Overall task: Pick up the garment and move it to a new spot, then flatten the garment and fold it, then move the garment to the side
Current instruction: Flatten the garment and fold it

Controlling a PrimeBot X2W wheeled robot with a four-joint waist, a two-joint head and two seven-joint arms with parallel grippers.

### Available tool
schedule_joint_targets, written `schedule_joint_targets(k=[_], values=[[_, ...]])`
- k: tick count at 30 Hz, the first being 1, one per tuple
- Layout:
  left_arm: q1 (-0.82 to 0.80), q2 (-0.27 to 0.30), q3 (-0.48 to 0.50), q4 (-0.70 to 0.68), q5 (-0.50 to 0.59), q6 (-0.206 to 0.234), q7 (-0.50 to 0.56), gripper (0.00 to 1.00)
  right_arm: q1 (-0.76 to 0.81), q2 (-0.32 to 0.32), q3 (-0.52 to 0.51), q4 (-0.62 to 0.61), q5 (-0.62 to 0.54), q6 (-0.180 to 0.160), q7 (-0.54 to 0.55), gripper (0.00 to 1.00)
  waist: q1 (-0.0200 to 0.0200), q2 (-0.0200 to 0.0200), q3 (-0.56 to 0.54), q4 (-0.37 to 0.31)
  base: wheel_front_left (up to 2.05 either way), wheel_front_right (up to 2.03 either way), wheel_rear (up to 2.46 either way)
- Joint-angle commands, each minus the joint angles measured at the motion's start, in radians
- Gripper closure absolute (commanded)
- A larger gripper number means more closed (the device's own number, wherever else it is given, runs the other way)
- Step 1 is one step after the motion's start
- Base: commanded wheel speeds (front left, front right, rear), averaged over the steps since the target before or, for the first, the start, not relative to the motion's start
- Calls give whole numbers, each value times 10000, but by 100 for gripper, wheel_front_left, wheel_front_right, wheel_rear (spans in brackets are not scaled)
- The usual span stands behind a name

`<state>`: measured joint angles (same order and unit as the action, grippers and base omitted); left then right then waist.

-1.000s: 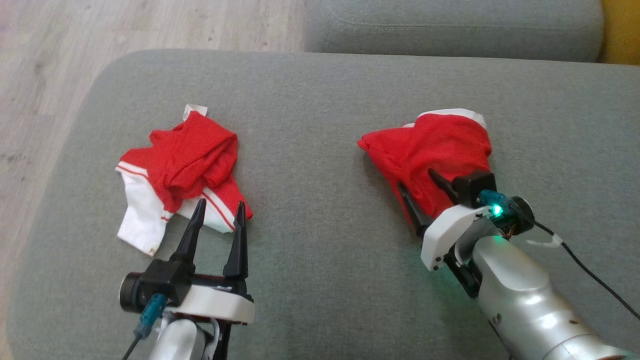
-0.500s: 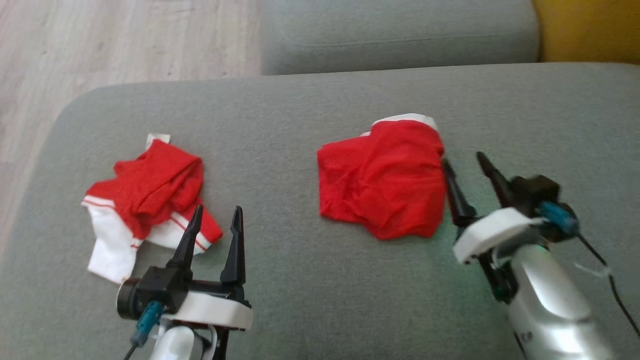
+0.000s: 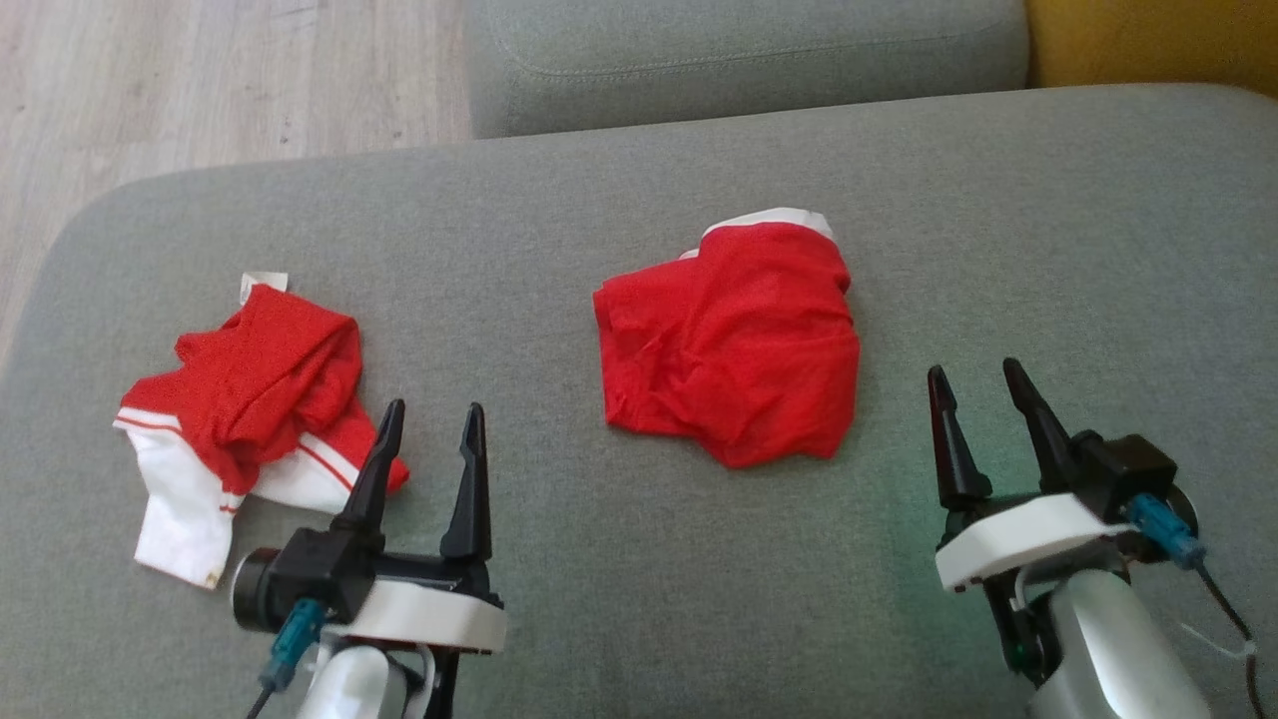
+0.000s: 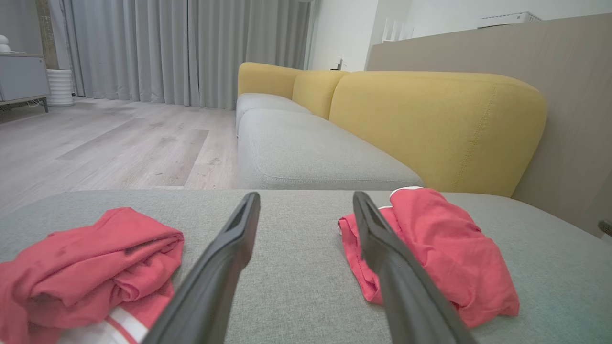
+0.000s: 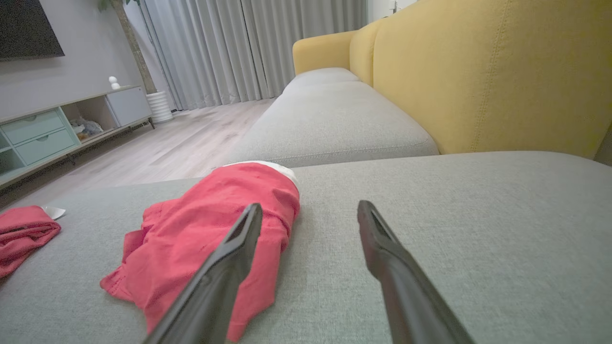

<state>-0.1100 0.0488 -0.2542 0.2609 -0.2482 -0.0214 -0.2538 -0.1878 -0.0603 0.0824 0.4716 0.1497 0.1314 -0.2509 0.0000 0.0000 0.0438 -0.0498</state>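
You're pulling right gripper [image 3: 973, 368] off the folded garment [image 3: 734, 350], fingers released; crumpled garment [image 3: 250, 399] is lying just beyond left gripper [image 3: 435, 406], fingers also released, near left edge of cushion [image 3: 619, 589].

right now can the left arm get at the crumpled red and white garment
Probably yes. The left gripper is open and sits just beside the red and white garment, at its near edge. Nothing lies between them on the grey cushion.

Black tapered claw fingers [image 3: 469, 479], white wrist plates [image 3: 429, 619], silver forearms [image 3: 1098, 639], teal cable plugs [image 3: 1163, 526]
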Motion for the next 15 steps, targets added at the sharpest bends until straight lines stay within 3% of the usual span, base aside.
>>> schedule_joint_targets(k=[1, 15], values=[[-309, 14, 293, -309, -59, 11, -80, 0, -466, 96, 275, -549, 87, -7, -108, 0, 0, 0, 89, 57, 0, 0, 0], [-740, 14, -152, -83, -324, -2, -80, 0, -1705, 99, 1498, -620, -282, -7, 688, 0, 0, 0, 589, 1368, 0, 0, 0]])
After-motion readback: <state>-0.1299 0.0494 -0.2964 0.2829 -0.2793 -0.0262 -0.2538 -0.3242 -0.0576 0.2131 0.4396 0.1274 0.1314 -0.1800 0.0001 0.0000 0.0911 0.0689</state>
